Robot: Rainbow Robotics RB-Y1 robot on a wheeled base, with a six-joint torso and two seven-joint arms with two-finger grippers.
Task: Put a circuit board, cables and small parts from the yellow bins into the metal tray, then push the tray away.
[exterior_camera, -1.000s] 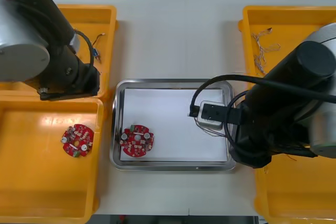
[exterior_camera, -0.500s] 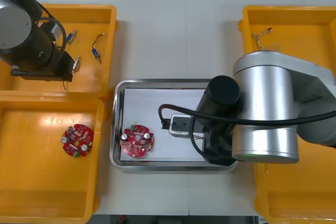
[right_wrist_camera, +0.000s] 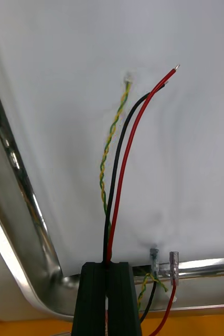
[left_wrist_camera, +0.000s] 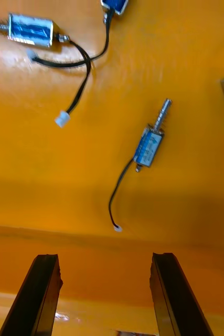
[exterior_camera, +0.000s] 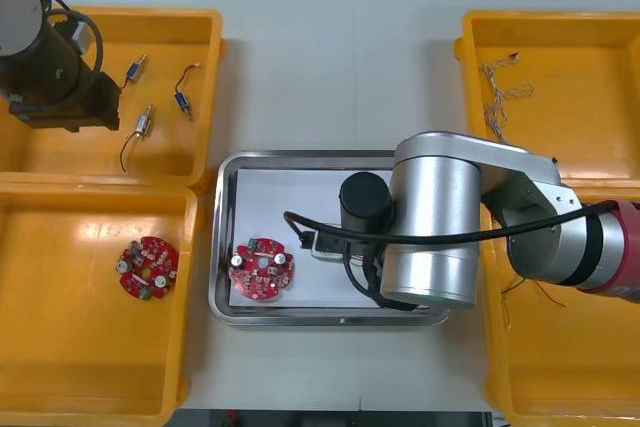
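My right gripper (right_wrist_camera: 106,265) is shut on a bundle of cables (right_wrist_camera: 123,157): one red, one black and a yellow-green twist. The wires lie out from the fingers over the white inside of the metal tray (right_wrist_camera: 17,210), close to its corner. From above, the right arm (exterior_camera: 440,217) covers the right half of the tray (exterior_camera: 225,237), and a round red circuit board (exterior_camera: 261,269) lies at its left. My left gripper (left_wrist_camera: 104,260) hangs open above a small metal part (left_wrist_camera: 149,144) with a black lead, in the far left yellow bin (exterior_camera: 205,22).
A second circuit board (exterior_camera: 148,269) lies in the near left bin (exterior_camera: 60,367). Small metal parts (exterior_camera: 145,125) are scattered in the far left bin beside the left arm (exterior_camera: 50,57). Twisted cables (exterior_camera: 500,92) lie in the far right bin (exterior_camera: 570,37).
The right arm has come down over the tray with the cables. The left arm has drawn back to the far left, uncovering the small parts in its bin.
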